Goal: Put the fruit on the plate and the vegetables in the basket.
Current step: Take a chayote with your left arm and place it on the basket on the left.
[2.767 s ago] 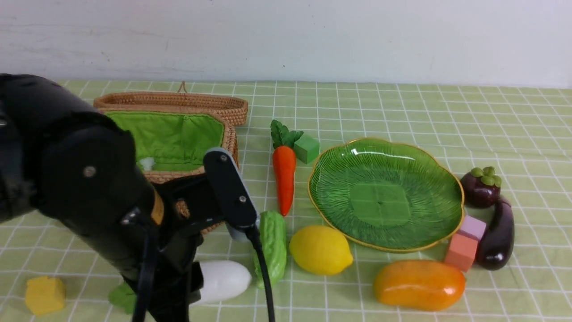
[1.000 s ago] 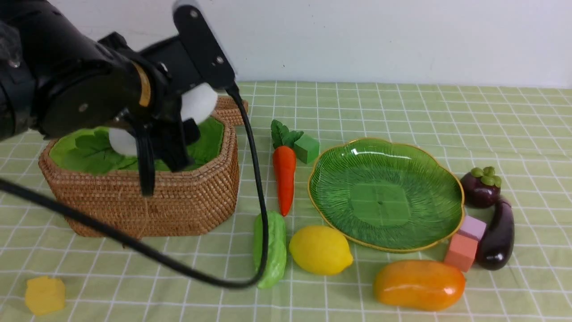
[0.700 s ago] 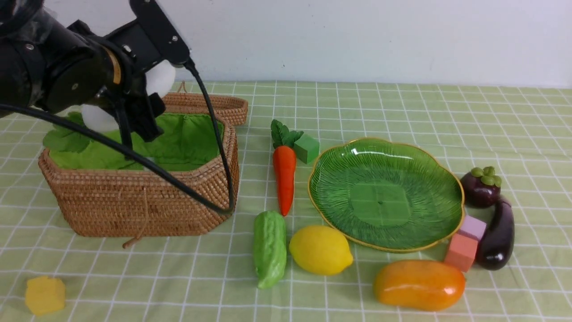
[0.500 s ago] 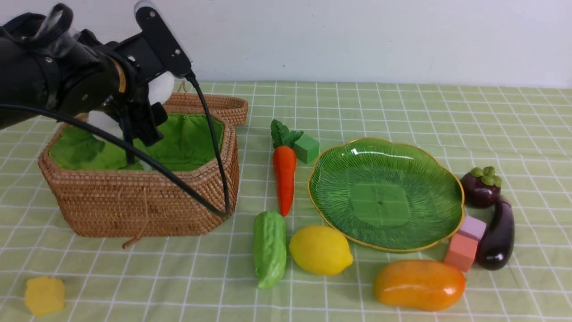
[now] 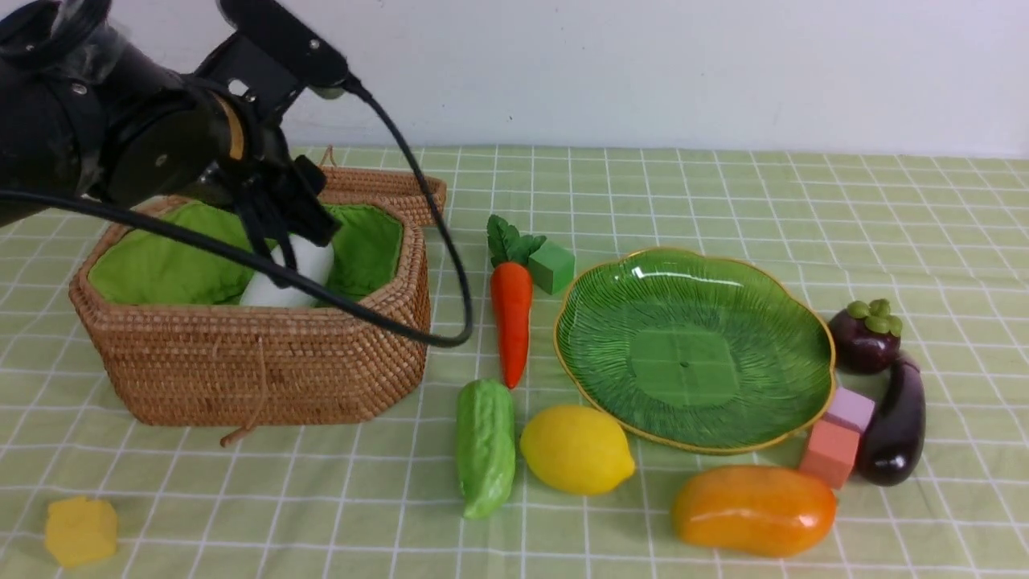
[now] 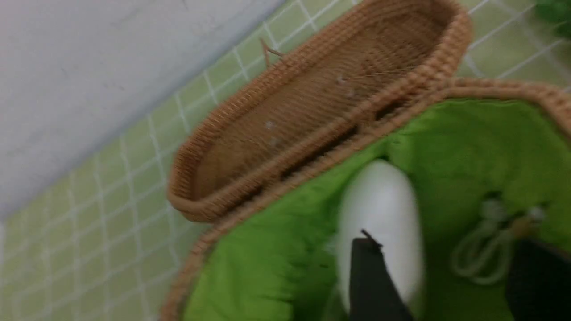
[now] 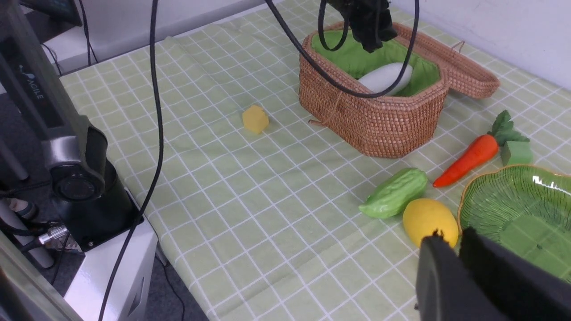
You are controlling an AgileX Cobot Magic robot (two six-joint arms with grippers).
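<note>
1. Right gripper (image 7: pixel 453 240): nearest the robot and seen only in the right wrist view. Its jaws are close together with nothing between them. It hangs above the checked tablecloth (image 5: pixel 563 547), near the lemon (image 5: pixel 576 449).
2. Near row on the cloth: yellow foam cube (image 5: pixel 80 531) far left, mango (image 5: pixel 753 511) to the right.
3. Next row: cucumber (image 5: pixel 485 446) just beside the lemon. Pink cube (image 5: pixel 828 453) and lilac cube (image 5: pixel 850 408) lie between the plate (image 5: pixel 691 354) and the eggplant (image 5: pixel 894 422).
4. Further back: carrot (image 5: pixel 511 322) left of the plate, its leaves against a green cube (image 5: pixel 551 267). The mangosteen (image 5: pixel 864 338) touches the eggplant's far end. All three fruits lie outside the plate.
5. Basket (image 5: pixel 257 362) at left, lid (image 5: pixel 378 189) folded back behind it.
6. Radish (image 5: pixel 293 277): lies inside the basket on the green lining.
7. Left gripper (image 6: pixel 439 249): above the basket and directly over the radish. Its jaws stand apart and grip nothing. In the left wrist view one finger (image 6: pixel 370 281) overlaps the radish; contact cannot be told.
8. Change: a moment ago the radish was up in the left gripper over the basket's far left rim; it is now released. Earlier still it lay on the cloth beside the cucumber. The other items have not moved.
</note>
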